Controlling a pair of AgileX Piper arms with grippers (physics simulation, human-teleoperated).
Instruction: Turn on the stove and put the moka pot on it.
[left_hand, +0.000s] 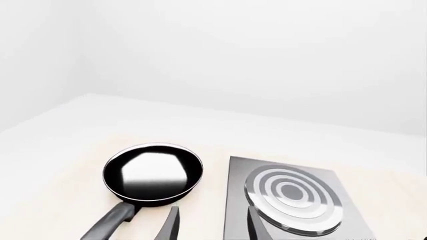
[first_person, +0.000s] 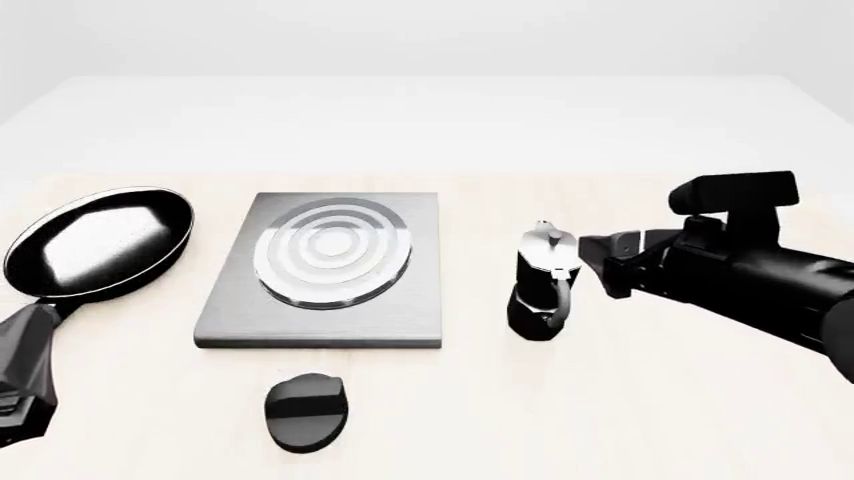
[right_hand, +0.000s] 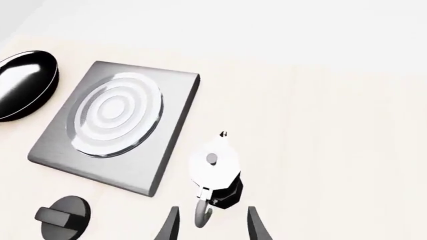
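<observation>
The stove (first_person: 320, 300), a flat grey slab with a ringed silver burner, lies mid-table, and its black oval knob (first_person: 307, 410) sits apart in front of it. Right of the slab the moka pot (first_person: 541, 290) stands upright, its silver lid shining. My right gripper (first_person: 594, 265) reaches in from the right, level with the pot. In the right wrist view this gripper (right_hand: 212, 227) is open, and the pot's curved handle (right_hand: 203, 212) sits in the gap between the fingers, which are apart from it. My left gripper (left_hand: 210, 227) is open and holds nothing, hovering near the stove's (left_hand: 287, 200) front left.
A black frying pan (first_person: 100, 240) lies left of the stove, its handle pointing toward the near-left table corner. It also shows in the left wrist view as the frying pan (left_hand: 152, 172), beside one finger. The pale tabletop (first_person: 641, 400) runs on to the right and front.
</observation>
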